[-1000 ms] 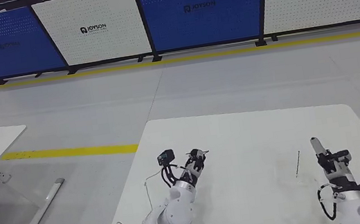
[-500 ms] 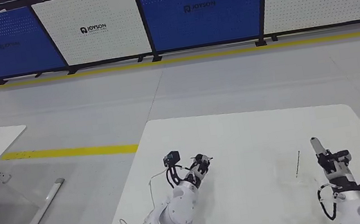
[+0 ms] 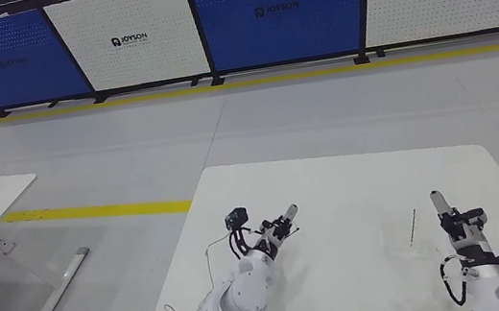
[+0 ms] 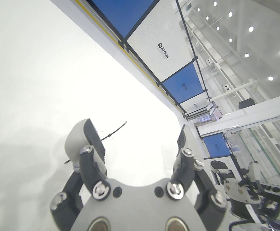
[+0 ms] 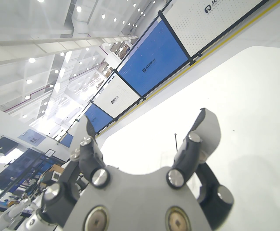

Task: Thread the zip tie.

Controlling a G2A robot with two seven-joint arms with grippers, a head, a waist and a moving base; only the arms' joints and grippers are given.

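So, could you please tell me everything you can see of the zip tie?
The zip tie is a thin, dark strip, plastic by its look, lying flat and nearly straight on the white table. A small head shows at one end; no loop is formed. It lies between the arms, close beside the open right gripper, with another dark strip right at the open left gripper. Nothing but the table touches it.

Your right gripper (image 5: 145, 126) stands spread wide above the table (image 5: 240, 91).
You see the zip tie (image 5: 175, 141) lying beyond the gripper, near one finger.
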